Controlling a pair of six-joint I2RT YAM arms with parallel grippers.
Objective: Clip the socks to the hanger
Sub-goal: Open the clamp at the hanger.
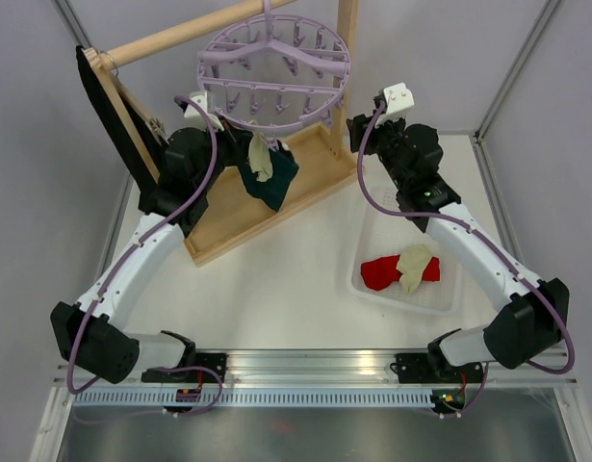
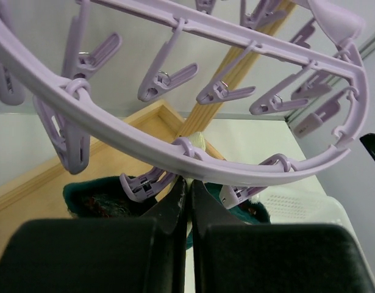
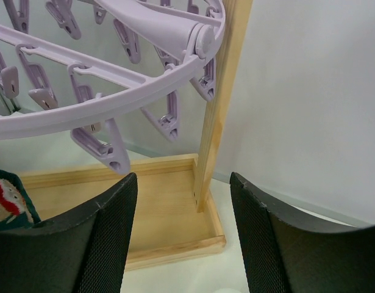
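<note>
Under the hanger's (image 1: pixel 274 72) rim the left claw (image 2: pixel 188 189) was pressed together; the right claw (image 3: pixel 182 183) stood spread. Limp, light socks (image 1: pixel 380 272) lay in the tray (image 1: pixel 442 296); a cuff seemed best for pinching.

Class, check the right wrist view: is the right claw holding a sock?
No: the right claw stands wide open and empty, with only the wooden rack visible through the gap.

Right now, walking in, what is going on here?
Socks are being clipped onto the round lavender plastic hanger. A dark teal sock and a cream sock hang below its ring, beside the closed left hand; whether it grips anything is unclear. The right hand is open and empty near the wooden rack's post. A red sock and another cream sock lie in the clear plastic bin.
</note>
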